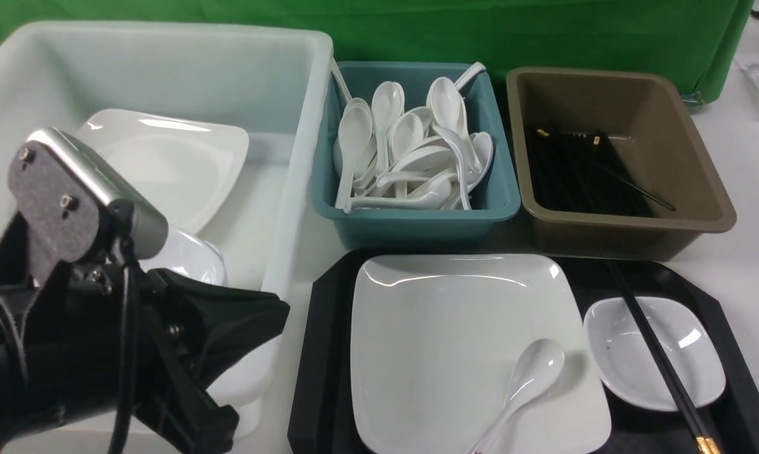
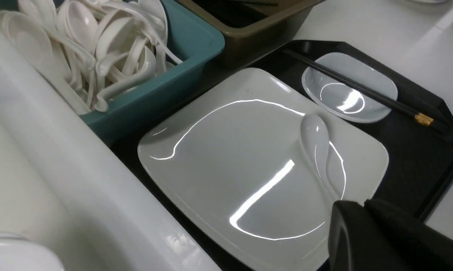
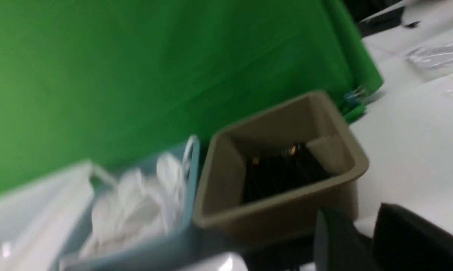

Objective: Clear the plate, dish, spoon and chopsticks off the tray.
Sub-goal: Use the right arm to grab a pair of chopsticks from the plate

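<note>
Tray [image 1: 319,353] is fully loaded, nothing cleared yet.

- Left gripper [image 2: 356,206]: shut, empty, hanging over the near corner of the white tub [image 1: 304,126], at 9 o'clock of the tray.
- Right gripper [image 3: 352,210]: blurred wrist view. Fingers stand a little apart with nothing between them. It faces the brown tub [image 1: 606,233] and is not in the front view.
- Plate [image 1: 455,340]: on the tray's left-centre.
- Spoon [image 1: 531,372]: lies in the plate at its 5 o'clock, bowl up.
- Dish [image 1: 613,353]: on the tray at 3 o'clock of the plate.
- Chopsticks [image 1: 659,354]: lie across the dish, running 11 to 5 o'clock.
- Teal tub [image 1: 417,221]: at 12 o'clock, holds spoons.
- Brown tub, at 1 o'clock, holds chopsticks. White tub holds plates.

All four items are left to do. Likely the spoon and chopsticks go before the plate and dish.
</note>
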Available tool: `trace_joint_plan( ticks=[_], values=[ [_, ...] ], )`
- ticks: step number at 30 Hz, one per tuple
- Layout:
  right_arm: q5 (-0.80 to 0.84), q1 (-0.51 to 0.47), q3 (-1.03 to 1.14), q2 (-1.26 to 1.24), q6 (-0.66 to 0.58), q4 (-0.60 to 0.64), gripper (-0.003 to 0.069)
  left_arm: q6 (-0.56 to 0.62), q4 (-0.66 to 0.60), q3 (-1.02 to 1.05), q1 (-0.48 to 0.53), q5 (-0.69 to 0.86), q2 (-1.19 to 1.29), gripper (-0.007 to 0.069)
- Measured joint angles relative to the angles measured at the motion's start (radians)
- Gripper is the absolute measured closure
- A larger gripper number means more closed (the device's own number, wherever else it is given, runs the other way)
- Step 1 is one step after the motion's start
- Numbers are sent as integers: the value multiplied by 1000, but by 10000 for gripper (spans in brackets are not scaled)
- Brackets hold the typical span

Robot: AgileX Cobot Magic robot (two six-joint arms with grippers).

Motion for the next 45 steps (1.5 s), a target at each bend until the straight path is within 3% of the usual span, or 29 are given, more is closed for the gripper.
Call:
trace_joint_plan(
  ticks=[2, 5, 10, 18, 22, 25, 28, 39, 44, 45],
  values=[
    [187, 75, -154, 183, -135, -4, 470, 0, 0, 0, 0, -5, 0, 608],
    [402, 162, -334, 410, -241, -8, 469, 0, 0, 0, 0, -6, -7, 608],
    [618, 230, -519, 800, -317, -42, 438, 0, 0, 0, 0, 22, -53, 608],
    [735, 183, -658, 1202, -363, -75, 403, 1, 1, 0, 0, 31, -142, 608],
    [717, 145, -701, 1348, -374, -65, 349, 1, 12, 0, 0, 33, -167, 608],
    [670, 126, -728, 1421, -377, -55, 270, 1, 19, 0, 0, 40, -168, 608],
    [647, 118, -742, 1455, -381, -51, 253, 1, 21, 0, 0, 42, -168, 608],
    [595, 114, -765, 1568, -384, -47, 330, 2, 26, 0, 0, 45, -169, 608],
    [600, 114, -765, 1568, -396, -47, 424, 2, 26, 0, 0, 46, -169, 608],
    [614, 114, -765, 1568, -410, -47, 486, 2, 26, 0, 0, 46, -169, 608]
  ],
)
